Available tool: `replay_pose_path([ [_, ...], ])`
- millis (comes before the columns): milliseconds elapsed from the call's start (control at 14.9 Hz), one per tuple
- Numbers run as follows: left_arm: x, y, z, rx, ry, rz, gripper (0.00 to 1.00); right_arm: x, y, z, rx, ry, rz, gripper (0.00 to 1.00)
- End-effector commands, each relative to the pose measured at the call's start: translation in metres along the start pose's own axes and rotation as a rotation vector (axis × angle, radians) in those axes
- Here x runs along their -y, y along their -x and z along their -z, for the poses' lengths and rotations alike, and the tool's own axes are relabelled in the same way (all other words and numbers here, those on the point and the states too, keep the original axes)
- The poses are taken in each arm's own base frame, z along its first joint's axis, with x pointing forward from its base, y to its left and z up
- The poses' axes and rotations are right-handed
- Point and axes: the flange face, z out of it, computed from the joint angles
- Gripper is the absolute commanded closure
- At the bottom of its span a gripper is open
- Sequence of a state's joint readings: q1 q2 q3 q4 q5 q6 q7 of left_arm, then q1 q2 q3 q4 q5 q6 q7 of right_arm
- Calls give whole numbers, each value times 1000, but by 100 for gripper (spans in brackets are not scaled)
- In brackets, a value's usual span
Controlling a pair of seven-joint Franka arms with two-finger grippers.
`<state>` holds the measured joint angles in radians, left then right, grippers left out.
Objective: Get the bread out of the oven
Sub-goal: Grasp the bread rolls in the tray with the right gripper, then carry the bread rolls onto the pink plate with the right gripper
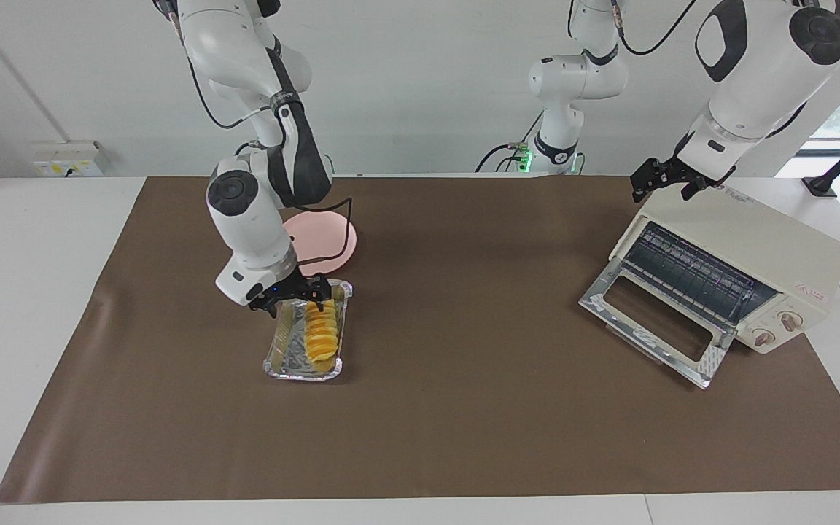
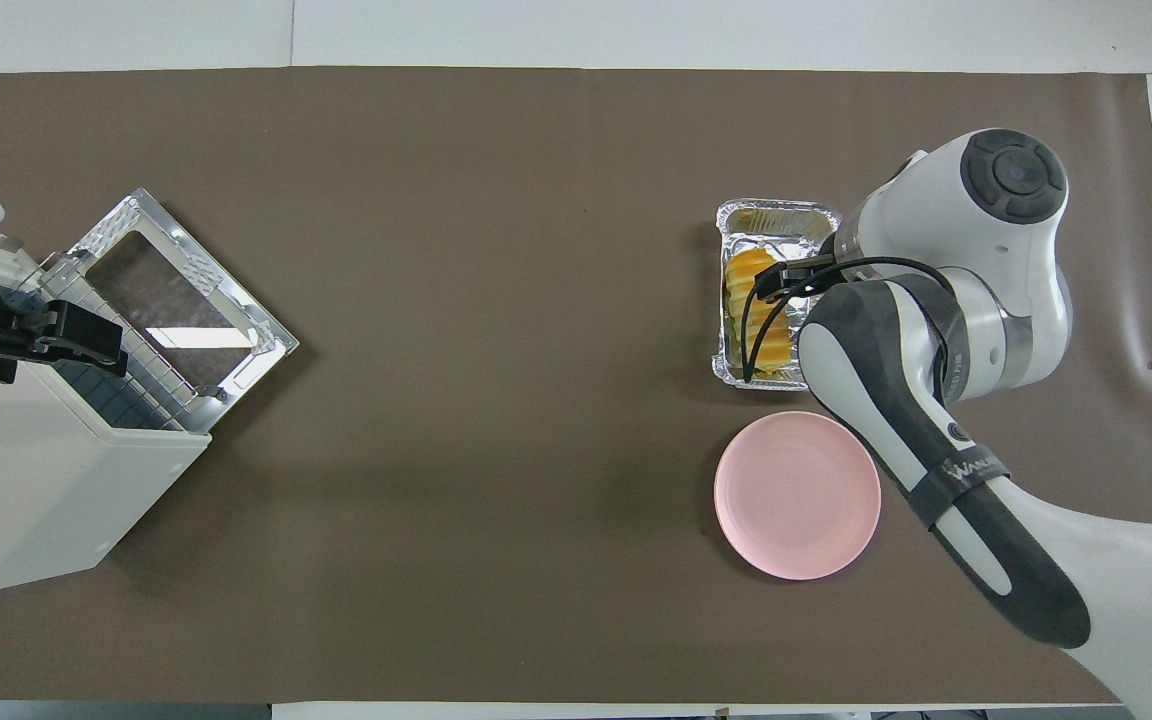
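The bread (image 1: 320,334) is a golden ridged loaf that lies in a crinkled foil tray (image 1: 279,359) toward the right arm's end of the table. It also shows in the overhead view (image 2: 754,305). My right gripper (image 1: 296,302) hangs low over the tray beside the middle of the bread, fingers apart; in the overhead view (image 2: 784,278) it covers part of the loaf. The oven (image 1: 770,248) stands toward the left arm's end with its glass door (image 1: 653,321) dropped open and the wire rack bare. My left gripper (image 1: 662,186) is open over the oven's top front edge.
A round pink plate (image 1: 332,237) lies beside the foil tray (image 2: 776,212), nearer to the robots, partly hidden by the right arm; it shows whole in the overhead view (image 2: 796,495). A brown mat (image 1: 464,408) covers the table.
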<state>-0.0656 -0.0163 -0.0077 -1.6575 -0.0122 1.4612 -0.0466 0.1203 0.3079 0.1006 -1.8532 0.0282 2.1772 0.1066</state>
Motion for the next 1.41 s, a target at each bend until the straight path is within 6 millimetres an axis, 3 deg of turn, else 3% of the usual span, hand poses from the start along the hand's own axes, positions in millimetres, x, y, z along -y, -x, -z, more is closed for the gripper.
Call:
replay_pose_path([
  [0,3,4,2,-18,-19,4,0,-1,5,-27,-15,5,-27,0],
  [201,3,4,2,-18,-19,4,0,1,13,-47,-21,0,-77,0],
  [335,3,4,3,-20,-19,4,0,7,14,-50,-17,-10,-79,1],
  [470,3,4,2,-18,-19,4,0,12,15,-51,-14,-37,-98,12],
  [604,3,4,3,-20,-19,4,0,10,14,-53,-11,-37,-100,33],
  [872,3,4,2,-18,-19,4,0,9,14,-53,-8,-36,-101,94],
  [939,3,4,3,-20,-19,4,0,10,13,-52,-9,-37,-99,100],
  [1141,3,4,2,-18,-19,4,0,14,5,-37,-12,-69,-125,100],
  [1342,4,4,2,-18,-19,6,0,20,-7,14,57,-122,-148,100],
])
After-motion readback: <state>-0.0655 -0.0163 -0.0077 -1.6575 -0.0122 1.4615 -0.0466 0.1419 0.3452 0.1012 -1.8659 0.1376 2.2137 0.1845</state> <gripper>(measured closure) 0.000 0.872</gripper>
